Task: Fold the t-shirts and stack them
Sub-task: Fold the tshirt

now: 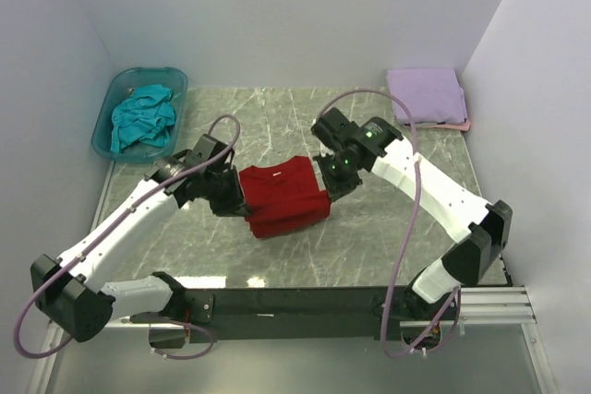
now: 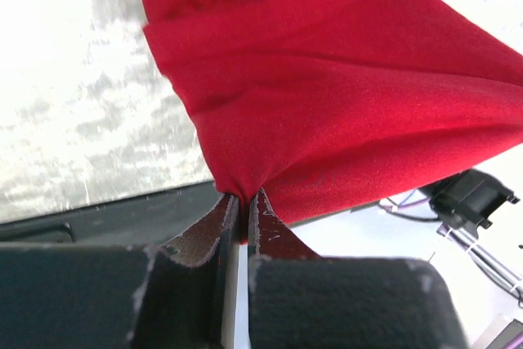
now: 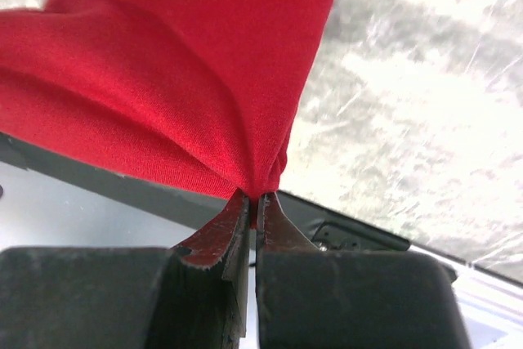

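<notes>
The left gripper (image 2: 243, 200) and right gripper (image 3: 253, 200) tightly pinch the red t-shirt (image 1: 284, 198).

left fingers (image 2: 208, 234) clamped on deep red t-shirt (image 2: 343, 104) edge | cloth bunched there | marbled table (image 2: 82, 104) beyond

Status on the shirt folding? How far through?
Done: lavender shirt sits folded on the pale pink shirt, far right corner. In hand: red shirt, pinched at opposite sides by left end effector and right end effector, partly folded. Left: teal shirt, crumpled in the tub.
</notes>
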